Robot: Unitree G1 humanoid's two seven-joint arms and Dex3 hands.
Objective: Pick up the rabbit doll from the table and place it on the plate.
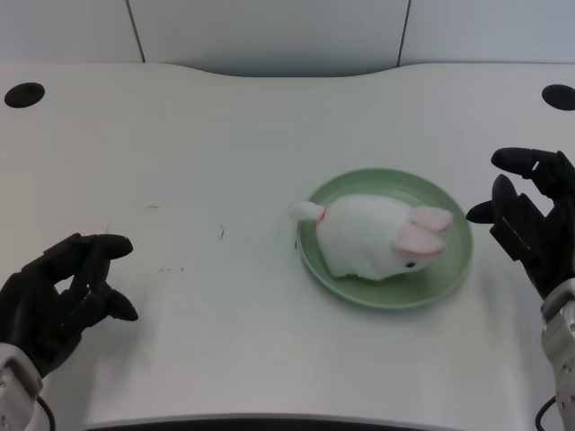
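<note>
White table (207, 144) meets a pale panelled wall (269, 31)

The head view shows one white rabbit doll (373, 237), one green plate (449, 269), one white table (225, 144), and two black cable holes in its far corners.
</note>
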